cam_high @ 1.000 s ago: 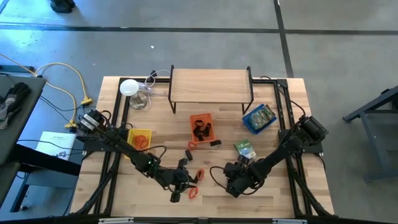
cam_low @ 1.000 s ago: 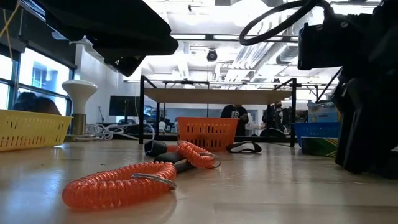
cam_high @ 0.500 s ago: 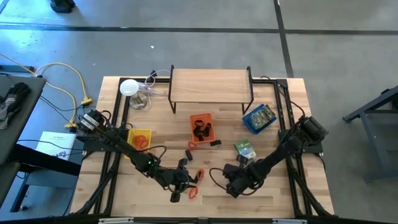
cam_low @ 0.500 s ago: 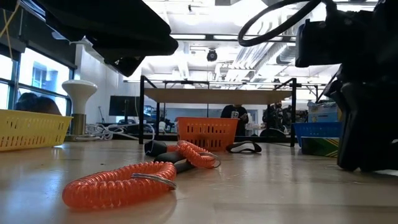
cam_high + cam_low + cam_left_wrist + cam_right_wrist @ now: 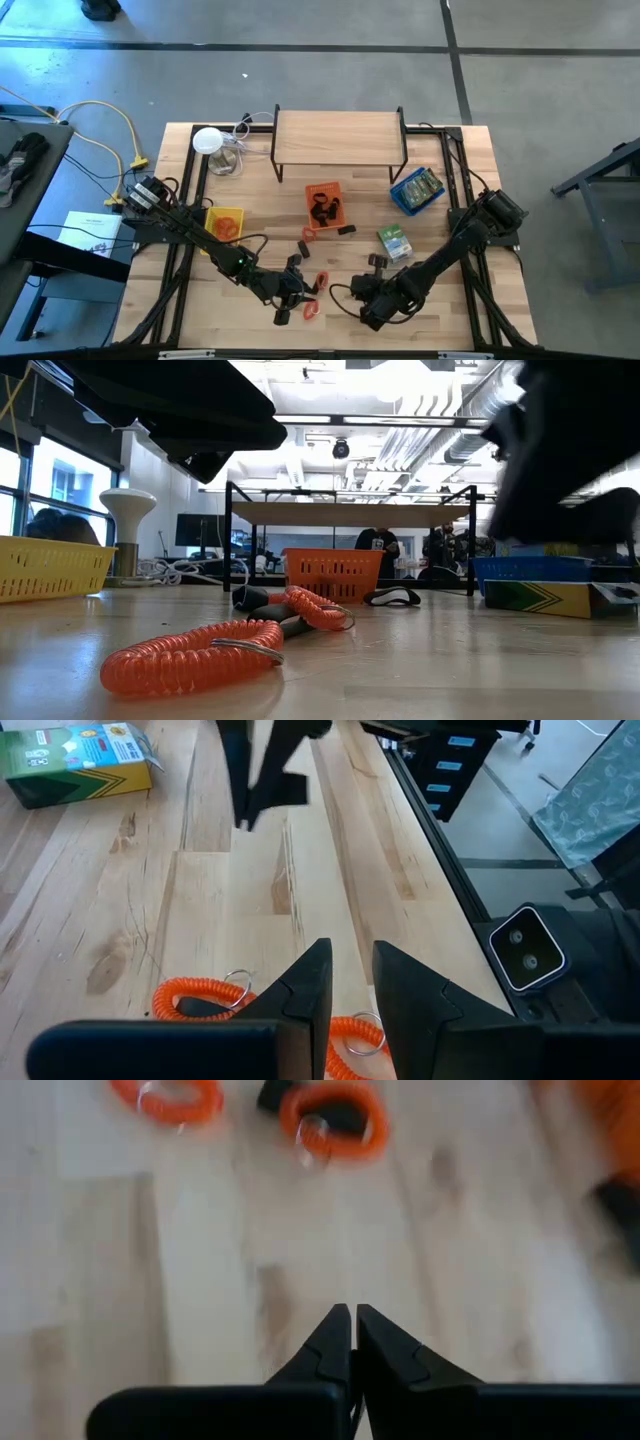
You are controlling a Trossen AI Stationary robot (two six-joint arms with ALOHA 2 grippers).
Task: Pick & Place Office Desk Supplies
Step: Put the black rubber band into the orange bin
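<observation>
Your right end effector [image 5: 352,1330] is clenched on nothing near the table's [image 5: 440,310] front edge; your left end effector is slightly open, holding nothing. Its sweep could scatter the orange coils [image 5: 311,311].

A white lamp [image 5: 207,141] (cables beside it) stands near the wooden shelf [image 5: 338,135].

Right gripper [image 5: 352,1342] shifted toward front edge and left, lifted, fingers now closed empty.

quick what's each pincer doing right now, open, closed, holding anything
Left pincer: slightly open, holding nothing, above an orange coil.
Right pincer: closed, empty, over bare table.
</observation>
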